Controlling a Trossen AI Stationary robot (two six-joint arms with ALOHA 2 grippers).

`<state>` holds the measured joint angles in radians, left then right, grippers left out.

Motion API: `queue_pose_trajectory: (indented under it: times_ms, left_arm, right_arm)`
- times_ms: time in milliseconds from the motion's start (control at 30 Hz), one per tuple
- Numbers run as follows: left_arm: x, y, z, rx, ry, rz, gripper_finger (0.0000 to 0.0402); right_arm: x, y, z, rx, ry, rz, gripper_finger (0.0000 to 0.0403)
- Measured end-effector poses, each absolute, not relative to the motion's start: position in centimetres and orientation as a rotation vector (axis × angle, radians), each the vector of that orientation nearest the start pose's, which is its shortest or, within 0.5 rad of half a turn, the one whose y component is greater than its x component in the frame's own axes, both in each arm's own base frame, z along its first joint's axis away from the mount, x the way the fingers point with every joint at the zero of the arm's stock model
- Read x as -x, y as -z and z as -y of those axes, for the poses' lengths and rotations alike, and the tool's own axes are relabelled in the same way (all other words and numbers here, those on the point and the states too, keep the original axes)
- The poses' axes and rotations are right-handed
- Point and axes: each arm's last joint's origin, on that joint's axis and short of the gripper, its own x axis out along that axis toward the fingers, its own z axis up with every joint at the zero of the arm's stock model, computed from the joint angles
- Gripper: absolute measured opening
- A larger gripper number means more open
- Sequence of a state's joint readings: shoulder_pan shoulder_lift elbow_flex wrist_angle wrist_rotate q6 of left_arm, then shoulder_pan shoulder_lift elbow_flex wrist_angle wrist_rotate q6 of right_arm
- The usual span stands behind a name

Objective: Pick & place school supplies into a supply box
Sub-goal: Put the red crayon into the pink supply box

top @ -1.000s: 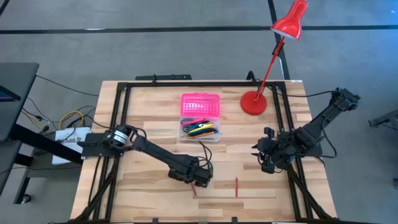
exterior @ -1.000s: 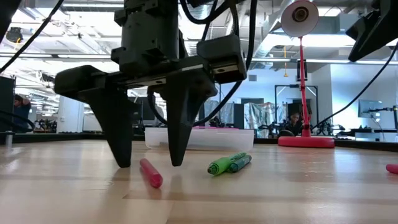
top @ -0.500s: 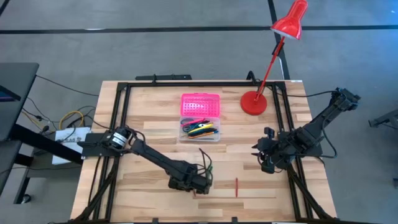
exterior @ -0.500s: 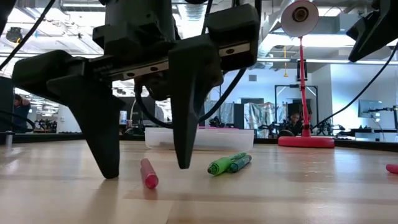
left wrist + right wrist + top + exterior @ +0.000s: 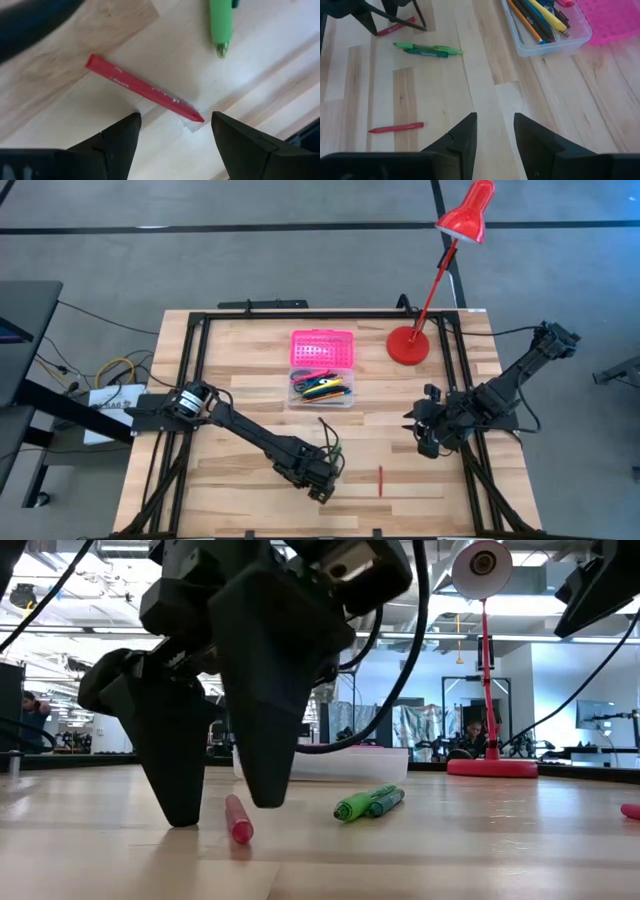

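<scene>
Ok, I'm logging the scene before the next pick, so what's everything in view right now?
Table: one, light wood, under everything.
Supply box: one, clear base with pink lid folded open, mid-table at the far side.
Pens in box: several, including yellow, orange and black, lying in the base.
Green markers: two, side by side, loose on the table.
Red crayon: one, flat on the table below the left gripper.
Second red crayon: one, near the front edge.
Desk lamp: one, red, far right of the box.
Left gripper: open, fingers either side of the red crayon.
Right gripper: open, waiting on the right side.
</scene>
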<state>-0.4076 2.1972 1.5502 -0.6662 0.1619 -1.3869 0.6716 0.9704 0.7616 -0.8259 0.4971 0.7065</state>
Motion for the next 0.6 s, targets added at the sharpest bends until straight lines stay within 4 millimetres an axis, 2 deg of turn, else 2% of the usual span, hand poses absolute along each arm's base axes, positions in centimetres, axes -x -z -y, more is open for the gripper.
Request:
queue_pose_trajectory:
  times_ms: [100,300,600]
  left_arm:
    - [-39.4,-12.4,17.3,0.981,-0.504,-1.380,0.0249]
    - [-39.8,-12.4,16.5,1.138,-0.635,-1.347,0.0249]
    - [-39.5,-12.3,16.6,1.218,-0.765,-1.316,0.0249]
  right_arm:
    - [-14.2,-24.9,-9.5,-0.090,0.148,-0.855,0.0121]
    - [-14.2,-24.9,-9.5,-0.090,0.149,-0.855,0.0121]
    - [-14.2,-24.9,-9.5,-0.087,0.149,-0.855,0.0121]
